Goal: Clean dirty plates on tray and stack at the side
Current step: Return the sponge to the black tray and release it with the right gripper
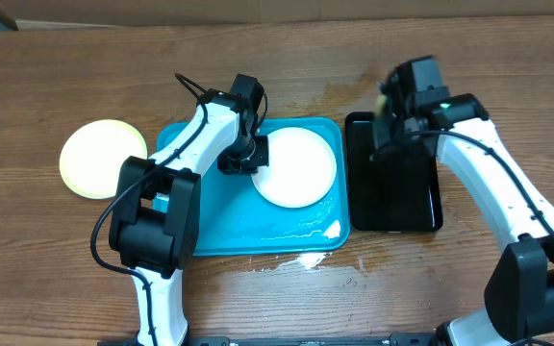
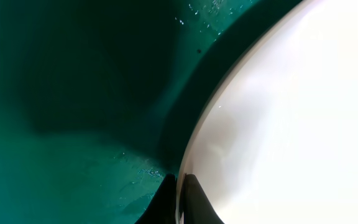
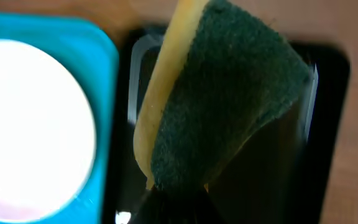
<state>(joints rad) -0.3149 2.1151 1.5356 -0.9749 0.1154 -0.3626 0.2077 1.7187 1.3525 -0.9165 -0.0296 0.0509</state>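
A white plate [image 1: 296, 166] lies on the turquoise tray [image 1: 200, 211], toward its right half. My left gripper [image 1: 255, 154] is shut on that plate's left rim; in the left wrist view the two fingertips [image 2: 194, 202] pinch the plate [image 2: 291, 124] edge just above the wet tray [image 2: 73, 93] floor. A pale yellow-green plate [image 1: 99, 159] rests on the table left of the tray. My right gripper [image 1: 388, 117] hovers over the far end of the black tray, shut on a yellow sponge with a green scouring side [image 3: 229, 93]. The right wrist view also shows the white plate [image 3: 30, 124].
A narrow glossy black tray [image 1: 392, 192] sits right of the turquoise one, almost touching it. Water pools in the turquoise tray's front right corner [image 1: 306, 231] and spills onto the wooden table [image 1: 296, 261] in front. The table's far edge runs along the top.
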